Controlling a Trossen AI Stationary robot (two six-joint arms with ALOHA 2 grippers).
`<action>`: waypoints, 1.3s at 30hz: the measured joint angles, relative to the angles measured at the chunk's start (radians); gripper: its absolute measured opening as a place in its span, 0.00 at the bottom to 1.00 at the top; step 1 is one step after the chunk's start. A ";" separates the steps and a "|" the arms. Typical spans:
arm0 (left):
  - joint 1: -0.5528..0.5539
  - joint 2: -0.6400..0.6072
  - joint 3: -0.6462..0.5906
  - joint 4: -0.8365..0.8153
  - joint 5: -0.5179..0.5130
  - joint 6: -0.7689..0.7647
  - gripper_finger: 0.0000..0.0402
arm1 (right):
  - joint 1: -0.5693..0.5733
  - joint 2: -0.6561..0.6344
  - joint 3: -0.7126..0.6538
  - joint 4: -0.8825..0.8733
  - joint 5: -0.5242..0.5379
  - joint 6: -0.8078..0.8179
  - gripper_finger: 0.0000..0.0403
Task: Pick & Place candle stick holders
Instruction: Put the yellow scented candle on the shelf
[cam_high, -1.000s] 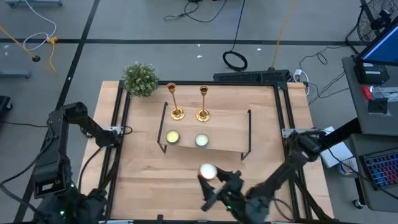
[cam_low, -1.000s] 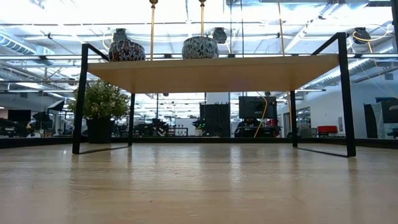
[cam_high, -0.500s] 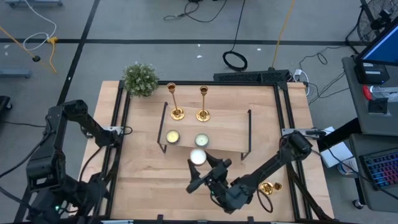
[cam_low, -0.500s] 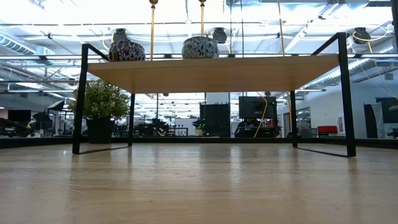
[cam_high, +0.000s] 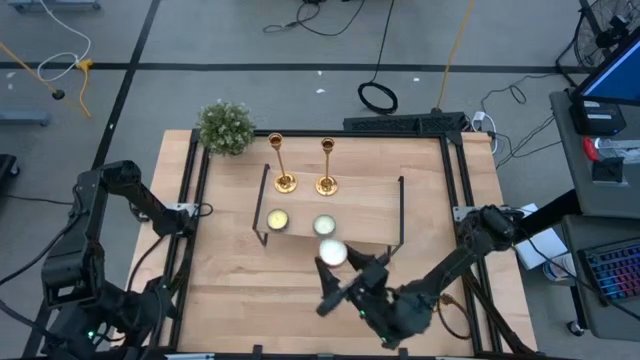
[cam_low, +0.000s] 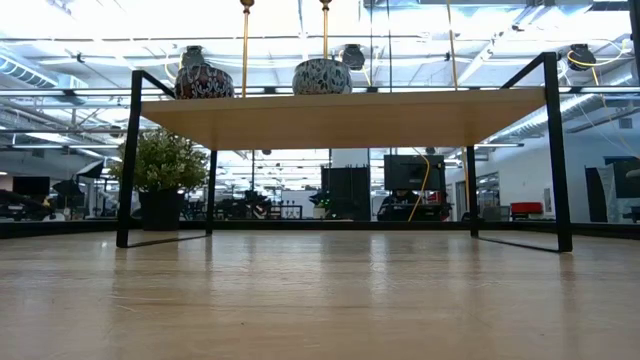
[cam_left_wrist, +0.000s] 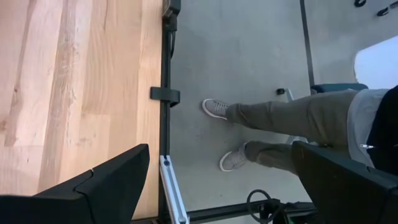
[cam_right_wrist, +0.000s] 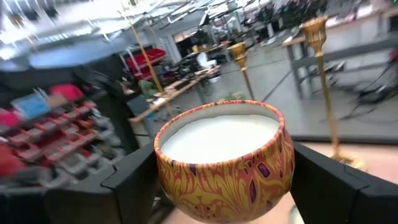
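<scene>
Two gold candle stick holders (cam_high: 283, 166) (cam_high: 326, 166) stand upright by their round bases on the far part of the wooden shelf (cam_high: 365, 205). They also show beyond the held tin in the right wrist view (cam_right_wrist: 321, 74) (cam_right_wrist: 242, 62). My right gripper (cam_high: 333, 253) hovers at the shelf's near edge, shut on a marbled orange candle tin (cam_right_wrist: 221, 155) filled with white wax. My left gripper (cam_left_wrist: 221, 149) hangs open and empty over the table's edge rail, away from the shelf. My right gripper pinches the candle tin's round wall (cam_right_wrist: 168, 177) between its two fingers (cam_right_wrist: 124, 180), one on each opposite side. The fingers reach in level. The tin sits upright, wax up, lifted clear of the table and the shelf.
Two more candle tins (cam_high: 277, 220) (cam_high: 323, 227) sit on the shelf's near part. A small potted plant (cam_high: 225, 127) stands at the far left corner. A person's legs (cam_left_wrist: 280, 118) stand on the floor beside the table's black rail (cam_left_wrist: 165, 93).
My right gripper has carried the candle tin from the table's near side toward the far edge, up to the shelf's near edge, keeping it upright. The shelf, the candle stick holders and the other tins have stayed put.
</scene>
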 joint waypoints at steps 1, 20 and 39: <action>0.000 0.000 0.000 0.000 0.000 0.004 0.99 | 0.012 0.000 0.000 0.000 0.000 0.029 0.73; 0.024 0.000 0.000 -0.020 0.008 0.042 0.99 | 0.142 -0.113 -0.183 -0.099 -0.001 0.238 0.73; 0.047 0.000 0.000 -0.034 0.005 0.049 0.99 | 0.015 -0.411 -0.564 -0.049 0.000 0.240 0.73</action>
